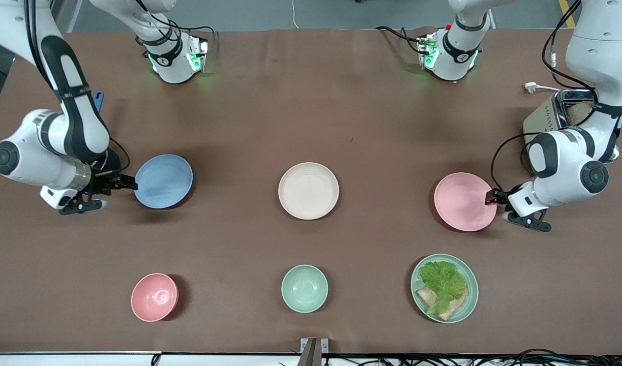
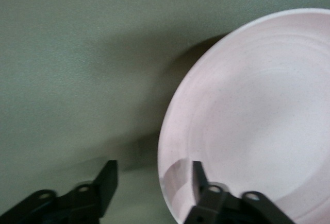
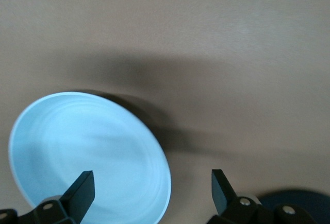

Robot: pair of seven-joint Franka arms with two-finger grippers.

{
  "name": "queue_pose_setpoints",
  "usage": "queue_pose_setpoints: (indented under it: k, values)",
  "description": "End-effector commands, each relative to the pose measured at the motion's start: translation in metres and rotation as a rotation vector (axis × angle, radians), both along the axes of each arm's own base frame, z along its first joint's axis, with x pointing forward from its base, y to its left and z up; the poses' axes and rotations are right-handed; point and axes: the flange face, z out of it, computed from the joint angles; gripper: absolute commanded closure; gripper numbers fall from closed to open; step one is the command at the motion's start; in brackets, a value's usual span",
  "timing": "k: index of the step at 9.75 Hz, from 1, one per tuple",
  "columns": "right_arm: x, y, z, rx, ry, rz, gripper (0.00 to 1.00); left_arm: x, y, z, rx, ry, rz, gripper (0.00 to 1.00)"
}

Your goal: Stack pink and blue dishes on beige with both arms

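Note:
The cream-beige plate [image 1: 308,190] lies in the middle of the table. The light blue plate [image 1: 164,181] rests toward the right arm's end. My right gripper [image 1: 127,182] is open at its rim. In the right wrist view one finger [image 3: 82,185] is over the blue plate [image 3: 87,147] and the other is over bare table. The pale pink plate [image 1: 463,202] rests toward the left arm's end. My left gripper [image 1: 492,196] is open, straddling its edge. One finger [image 2: 198,177] is over the pink plate [image 2: 247,121] and the other is outside it.
Nearer the front camera stand a salmon-pink bowl [image 1: 154,297], a mint-green bowl [image 1: 304,288] and a mint-green plate [image 1: 473,291] with lettuce and toast. A silver toaster [image 1: 557,116] sits under the left arm, with a white plug [image 1: 532,87] beside it.

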Motion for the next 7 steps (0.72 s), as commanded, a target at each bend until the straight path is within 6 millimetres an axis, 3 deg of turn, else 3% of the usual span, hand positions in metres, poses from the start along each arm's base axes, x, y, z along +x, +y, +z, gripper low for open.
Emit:
queue_pose_setpoints:
  k: [1,3,4,6,7]
  values:
    - [-0.009,-0.007,-0.025,0.073,-0.018,0.009,0.0,-0.002,0.001,-0.015,-0.012,0.003,-0.007,0.91]
    - [-0.013,-0.019,-0.045,0.074,-0.027,0.071,0.03,0.002,-0.005,-0.008,-0.012,-0.007,-0.011,1.0]
    - [-0.014,-0.021,-0.047,0.076,-0.024,0.073,0.08,0.009,-0.026,0.007,-0.025,-0.017,0.0,1.0]
    - [-0.02,-0.017,-0.052,0.097,-0.006,0.054,0.29,0.025,-0.083,0.061,-0.047,0.005,0.06,1.0]
    - [-0.023,-0.016,-0.053,0.128,0.012,0.031,0.44,0.029,-0.129,0.094,-0.056,0.066,0.122,1.0]
